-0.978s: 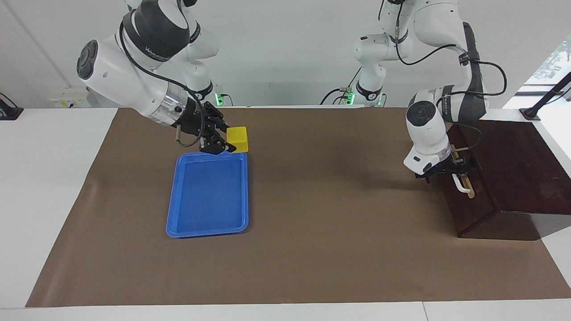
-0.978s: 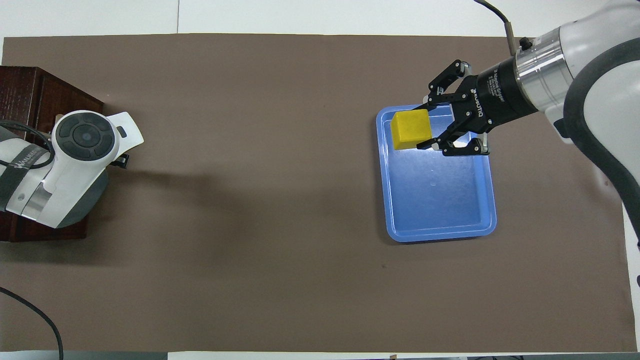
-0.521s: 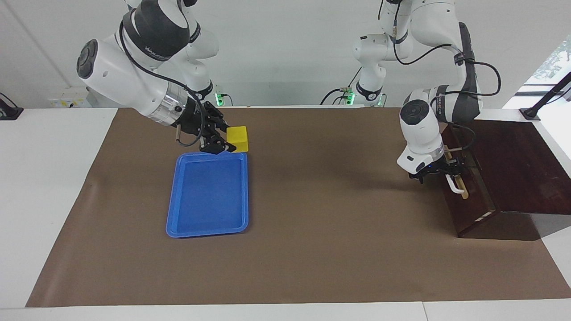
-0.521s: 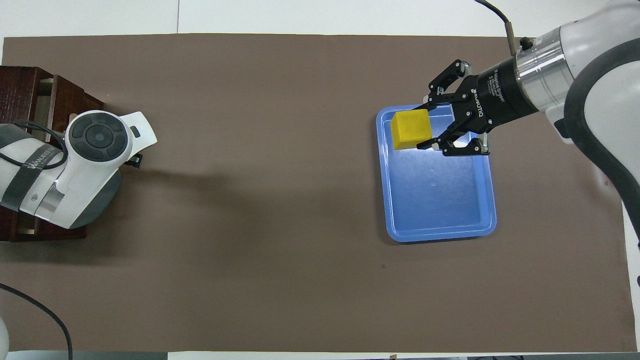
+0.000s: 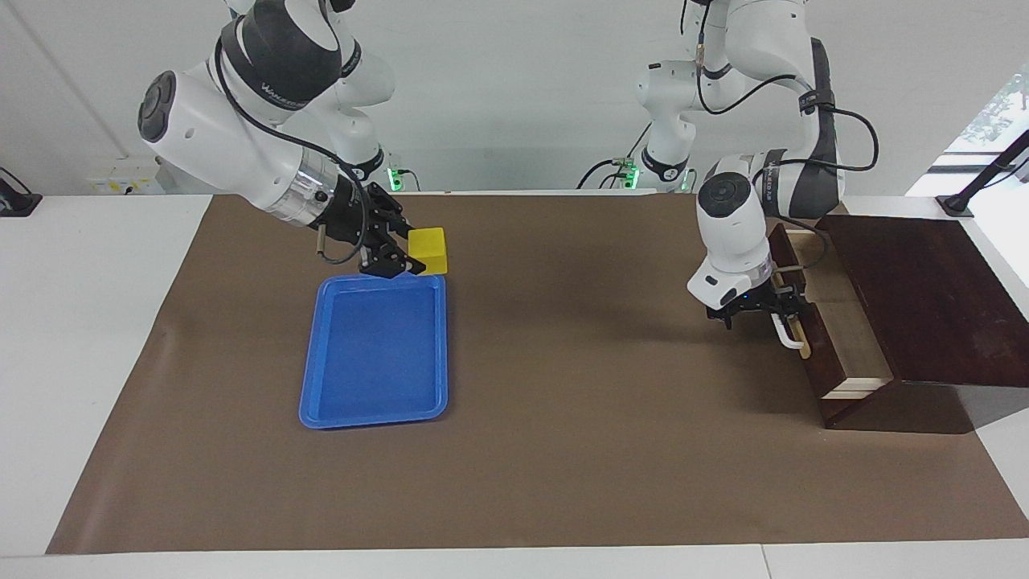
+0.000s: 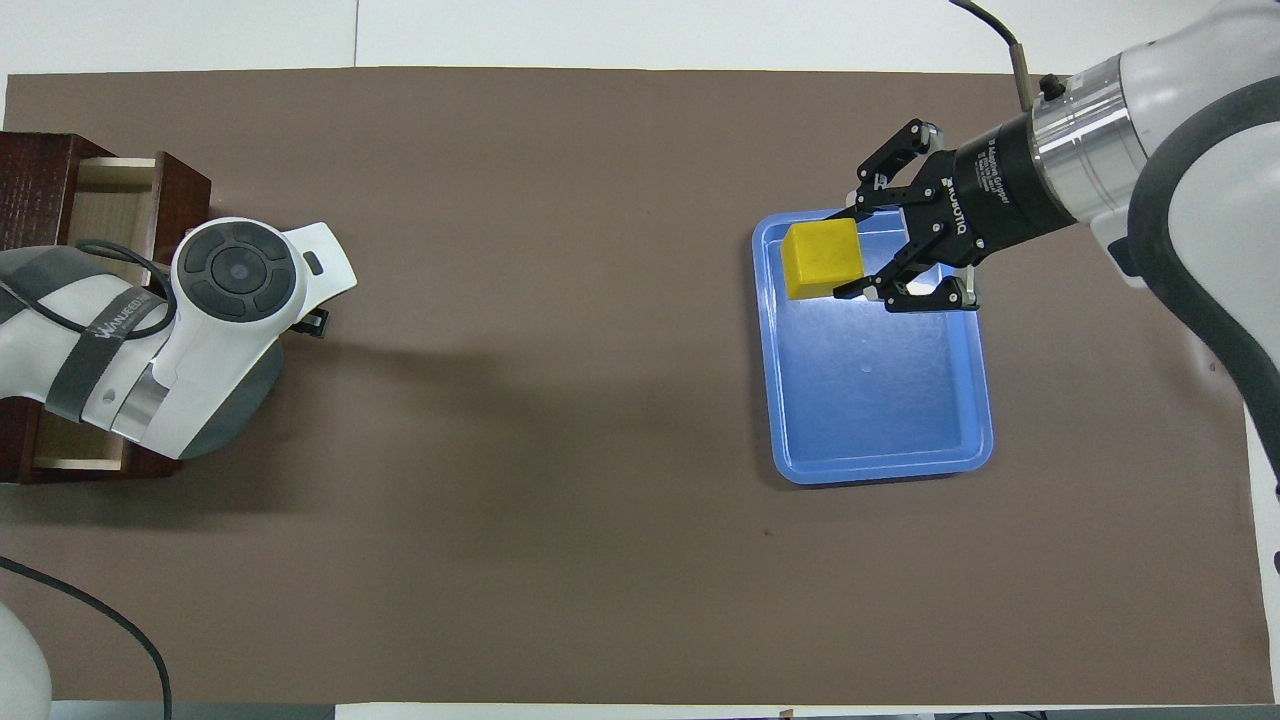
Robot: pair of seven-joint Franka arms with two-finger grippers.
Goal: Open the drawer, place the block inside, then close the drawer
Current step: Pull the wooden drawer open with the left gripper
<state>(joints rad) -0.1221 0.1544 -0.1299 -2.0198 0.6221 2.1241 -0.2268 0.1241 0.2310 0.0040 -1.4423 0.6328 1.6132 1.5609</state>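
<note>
Yellow block [image 5: 427, 248] in right gripper [image 5: 399, 259]; drawer [image 5: 836, 322] seemingly part-open.

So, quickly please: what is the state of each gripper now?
Left gripper: at the drawer handle; grip cannot be told.
Right gripper: shut on the block, over the tray.

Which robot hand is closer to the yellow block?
Right. The right gripper is shut on the yellow block, above the blue tray. The left gripper is at the drawer's white handle, at the table's other end.
</note>
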